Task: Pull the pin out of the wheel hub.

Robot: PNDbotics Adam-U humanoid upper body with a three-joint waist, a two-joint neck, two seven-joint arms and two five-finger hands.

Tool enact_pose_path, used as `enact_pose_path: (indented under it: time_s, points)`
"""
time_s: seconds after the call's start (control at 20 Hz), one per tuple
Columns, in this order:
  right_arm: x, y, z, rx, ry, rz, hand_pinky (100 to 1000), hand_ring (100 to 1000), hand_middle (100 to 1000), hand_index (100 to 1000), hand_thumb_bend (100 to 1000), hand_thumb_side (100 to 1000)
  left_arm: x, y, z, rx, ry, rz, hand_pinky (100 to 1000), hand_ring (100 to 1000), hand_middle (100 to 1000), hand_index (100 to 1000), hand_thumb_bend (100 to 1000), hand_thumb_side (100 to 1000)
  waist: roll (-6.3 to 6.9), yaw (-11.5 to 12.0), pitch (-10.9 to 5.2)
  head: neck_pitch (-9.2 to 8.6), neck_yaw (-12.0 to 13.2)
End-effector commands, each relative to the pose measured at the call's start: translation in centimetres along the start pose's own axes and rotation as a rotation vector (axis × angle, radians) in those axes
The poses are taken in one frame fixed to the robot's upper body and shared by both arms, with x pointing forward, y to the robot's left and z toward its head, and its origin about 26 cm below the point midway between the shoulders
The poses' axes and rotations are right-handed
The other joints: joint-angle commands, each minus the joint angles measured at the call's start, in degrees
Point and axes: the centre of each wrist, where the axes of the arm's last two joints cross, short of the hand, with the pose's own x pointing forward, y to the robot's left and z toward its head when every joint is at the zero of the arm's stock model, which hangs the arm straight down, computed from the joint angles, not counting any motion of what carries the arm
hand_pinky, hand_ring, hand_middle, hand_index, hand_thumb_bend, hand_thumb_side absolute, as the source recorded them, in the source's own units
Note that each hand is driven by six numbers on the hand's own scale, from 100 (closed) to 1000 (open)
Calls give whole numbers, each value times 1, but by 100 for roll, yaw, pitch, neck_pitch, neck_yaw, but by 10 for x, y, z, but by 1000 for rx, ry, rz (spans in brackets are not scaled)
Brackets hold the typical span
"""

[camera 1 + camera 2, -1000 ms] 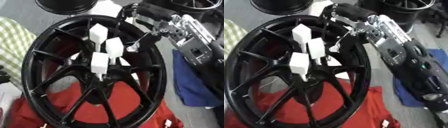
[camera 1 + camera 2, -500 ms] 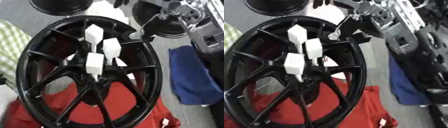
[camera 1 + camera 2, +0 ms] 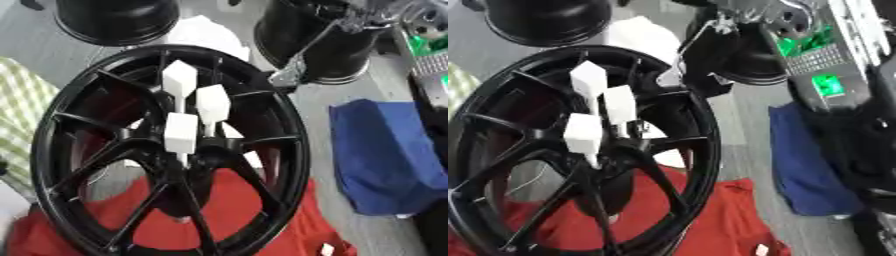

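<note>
A black spoked wheel hub (image 3: 299, 150) lies tilted across the middle. Three white block-headed pins stand close together near its centre: one at the back (image 3: 179, 81), one to the right (image 3: 213, 102) and one in front (image 3: 181, 131). My right hand (image 3: 710, 55) hangs above the hub's far right rim, at the end of the silver and black arm that comes in from the upper right. A thin silver part (image 3: 302, 55) reaches down from it to just over the rim. None of the pins is touched by it.
A red cloth (image 3: 254, 210) lies under the hub's near side and a blue cloth (image 3: 385, 155) to its right. Two more black wheels (image 3: 114, 20) (image 3: 332, 55) stand at the back. A green checked cloth (image 3: 17, 115) is at the left.
My right hand has risen and drawn back to the upper right, away from the spokes to above the rim. All three white pins stay in the hub. The view has shifted.
</note>
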Motion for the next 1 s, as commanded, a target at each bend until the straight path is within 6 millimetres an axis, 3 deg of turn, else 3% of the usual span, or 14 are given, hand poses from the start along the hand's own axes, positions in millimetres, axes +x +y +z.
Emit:
enact_pose_path:
  time_s: [0.05,0.4,1.0]
  points:
    - [8,-3,2,-20,-52,-43,764,775,744,819,689,345,6,5,-5,8,-23,-9,571,505,482,675,113,966,50,-6,-129,-31,-42]
    - [8,1,2,-115,-69,-195,713,752,727,804,694,348,6,7,-5,8,-24,-11,572,505,483,676,113,967,62,-5,-91,-9,-62]
    - [6,13,3,-175,-11,-360,706,713,683,749,642,327,14,4,-9,-3,-50,-1,573,506,483,676,113,967,28,108,40,80,-58]
